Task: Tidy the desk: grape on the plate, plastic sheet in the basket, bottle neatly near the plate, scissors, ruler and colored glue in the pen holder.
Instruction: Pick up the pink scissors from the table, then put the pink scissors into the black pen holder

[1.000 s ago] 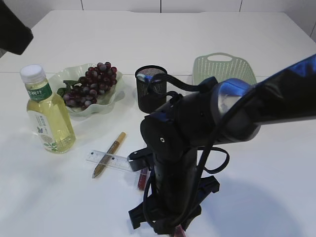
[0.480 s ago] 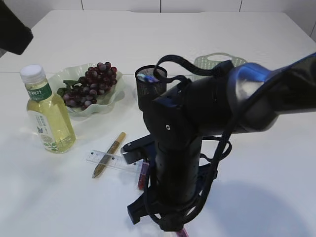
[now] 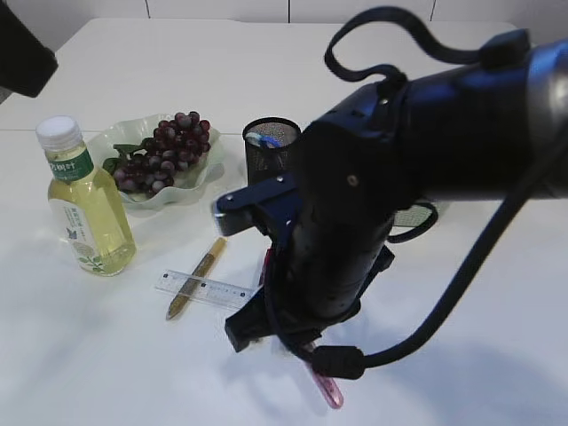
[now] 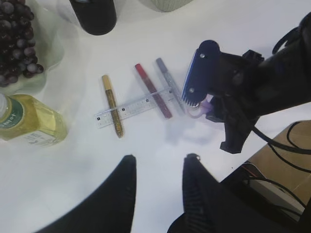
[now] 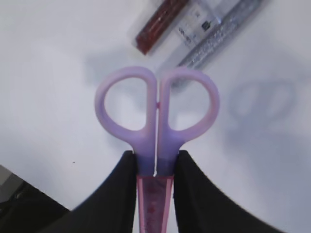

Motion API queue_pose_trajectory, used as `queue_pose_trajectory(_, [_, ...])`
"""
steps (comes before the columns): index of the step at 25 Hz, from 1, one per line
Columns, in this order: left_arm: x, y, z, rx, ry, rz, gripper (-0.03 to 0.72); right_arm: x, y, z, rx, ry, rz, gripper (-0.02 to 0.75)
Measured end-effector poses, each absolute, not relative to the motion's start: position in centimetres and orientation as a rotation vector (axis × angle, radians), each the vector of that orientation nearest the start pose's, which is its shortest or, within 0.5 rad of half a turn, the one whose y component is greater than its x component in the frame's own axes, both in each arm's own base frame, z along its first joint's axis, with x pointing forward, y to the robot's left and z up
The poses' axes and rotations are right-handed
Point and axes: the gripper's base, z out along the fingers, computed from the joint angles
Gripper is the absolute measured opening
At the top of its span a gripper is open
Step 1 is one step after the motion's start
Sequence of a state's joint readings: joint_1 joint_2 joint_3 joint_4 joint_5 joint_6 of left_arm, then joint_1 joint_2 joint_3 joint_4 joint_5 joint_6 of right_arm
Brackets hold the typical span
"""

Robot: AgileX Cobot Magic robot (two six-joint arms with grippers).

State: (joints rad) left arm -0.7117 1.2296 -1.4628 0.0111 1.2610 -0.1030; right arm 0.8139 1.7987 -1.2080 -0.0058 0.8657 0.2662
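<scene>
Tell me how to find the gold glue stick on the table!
Start at the bottle with yellow drink, beside the grape plate. Just past it a clear ruler lies flat with three thin glue sticks across it. The gold stick is the one nearest the bottle; the red and silver ones lie farther along.

Legible Chinese text on bottle label [image 3: 73, 166].
</scene>
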Motion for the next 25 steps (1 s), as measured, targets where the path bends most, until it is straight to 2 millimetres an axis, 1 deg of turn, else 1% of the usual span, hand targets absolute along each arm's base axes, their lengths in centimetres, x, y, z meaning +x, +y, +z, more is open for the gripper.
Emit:
queue_pose_trajectory(5, [17.3,-14.6,42.8,0.760,2.421,-0.300,0.242,24.4,25.0,22.9,-0.803,2.661,0.180,0.194])
queue_pose_trajectory(8, [17.3,-14.6,42.8,0.760,2.421,-0.300,0.242,24.8,24.8,24.2,-0.788,2.564,0.170,0.194])
queue_pose_trajectory(13, [17.3,-14.6,42.8,0.761,2.421,-0.298,0.241,25.6,24.4,24.9,-0.750,2.471,0.087,0.194])
queue_pose_trajectory(20, [17.3,-14.6,42.8,0.761,2.421,-0.298,0.241,26.6,24.7,25.8,-0.726,2.338,0.078,0.194])
queue_pose_trajectory(25, [17.3,-14.6,42.8,0.763,2.420,-0.297,0.241,28.3,24.4,27.8,-0.656,2.231,0.058,0.194])
